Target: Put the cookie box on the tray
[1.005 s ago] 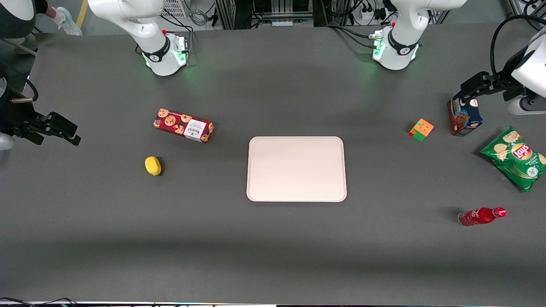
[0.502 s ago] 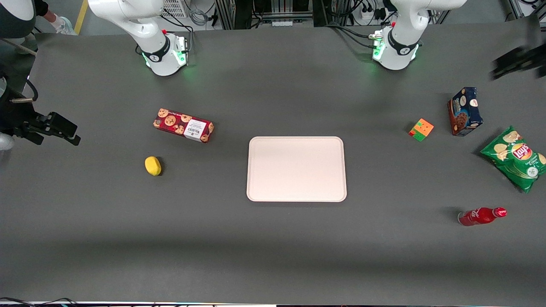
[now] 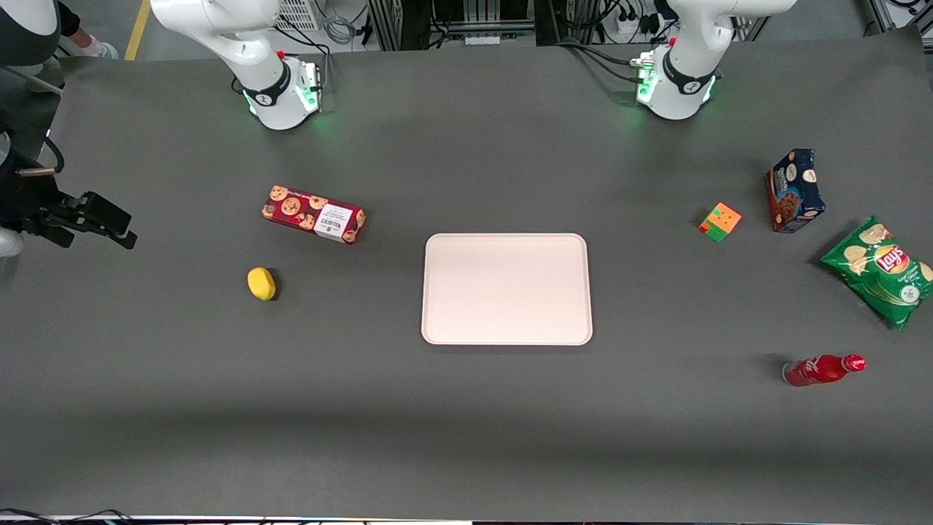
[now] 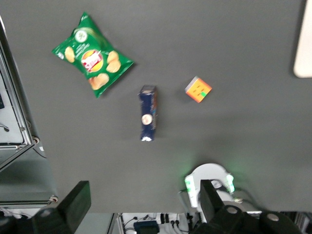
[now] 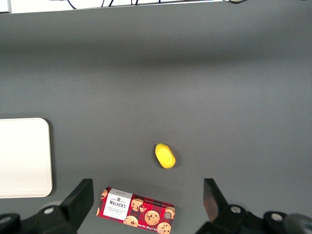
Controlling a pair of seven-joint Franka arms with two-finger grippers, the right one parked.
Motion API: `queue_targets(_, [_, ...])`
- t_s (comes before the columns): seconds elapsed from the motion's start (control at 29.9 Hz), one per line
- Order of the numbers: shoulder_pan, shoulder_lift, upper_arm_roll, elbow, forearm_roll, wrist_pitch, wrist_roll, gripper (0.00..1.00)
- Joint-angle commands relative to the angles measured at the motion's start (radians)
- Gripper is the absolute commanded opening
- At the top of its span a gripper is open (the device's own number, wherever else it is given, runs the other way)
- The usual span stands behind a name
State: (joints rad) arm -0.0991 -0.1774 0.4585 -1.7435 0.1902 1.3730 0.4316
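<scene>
The cookie box (image 3: 794, 189), a small navy carton, stands on the table toward the working arm's end; the left wrist view shows the box's (image 4: 147, 113) narrow top with its white round mark. The pale pinkish tray (image 3: 506, 288) lies flat mid-table with nothing on it, and its edge (image 4: 303, 44) shows in the left wrist view. My left gripper (image 4: 145, 207) is out of the front view. It hangs high above the table, open wide, nothing between its fingers (image 4: 78, 204), well clear of the box.
A colour cube (image 3: 719, 222) sits between box and tray. A green chips bag (image 3: 878, 270) and a red bottle (image 3: 824, 370) lie nearer the front camera than the box. A red cookie box (image 3: 313, 214) and a yellow lemon (image 3: 261, 284) lie toward the parked arm's end.
One second ago my gripper was at the top of the cookie box. It has risen away and left the front view. The box stands where it was.
</scene>
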Motion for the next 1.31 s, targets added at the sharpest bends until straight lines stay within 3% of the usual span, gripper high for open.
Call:
queue_targets(0.0, [-0.004, -0.114, 0.023, -0.336, 0.026, 0.225, 0.007, 1.00])
queue_targets(0.2, [-0.002, -0.109, 0.042, -0.551, 0.028, 0.450, 0.004, 1.00])
queue_targets(0.6, [0.006, -0.037, 0.152, -0.794, 0.172, 0.823, 0.001, 1.00])
queue_targets(1.27, [0.012, 0.033, 0.261, -0.996, 0.176, 1.201, -0.007, 1.00])
